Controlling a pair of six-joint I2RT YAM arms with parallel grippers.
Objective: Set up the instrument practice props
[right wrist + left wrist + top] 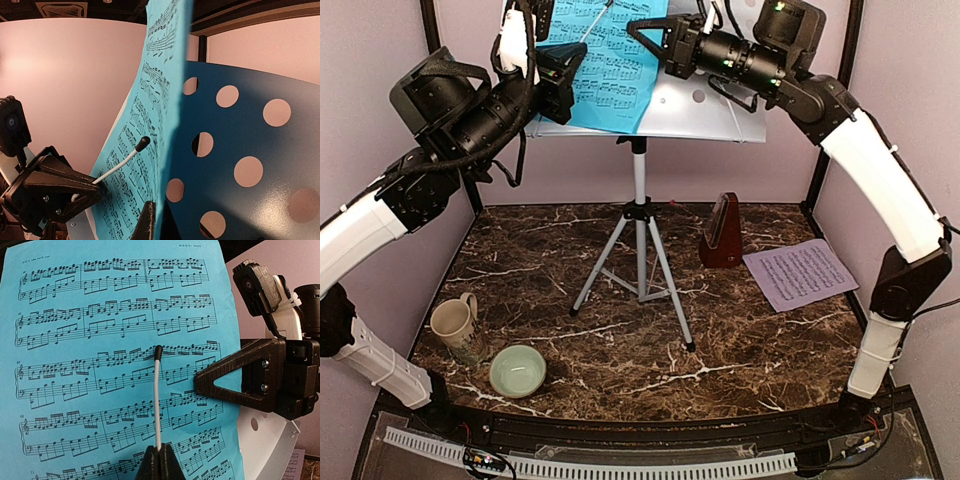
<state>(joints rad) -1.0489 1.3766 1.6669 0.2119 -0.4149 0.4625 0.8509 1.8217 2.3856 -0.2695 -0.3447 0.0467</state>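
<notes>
Music stand (639,215) with three silver legs stands in the middle of the dark marble table (550,260). Its white desk (720,110), full of round holes, is up at the top, tipped back a little. A blue page (615,70) of music leans on the left part of the desk. The right gripper (156,217) reaches in from the right. Its fingers are pressed together on the right edge of the blue page, one in front and one behind.

A pink page (799,273) lies flat on the table, far to the right. The small dark-red metronome (723,232) stands upright just left of it, to the right of the stand's legs.

A beige mug (453,325) and a pale green bowl (517,370) sit side by side at the near left.

The left gripper (159,456) is up in front of the blue page. Its fingers are pressed together, pinching a thin white stick (157,400) with a dark tip. The stick points up across the notes.
</notes>
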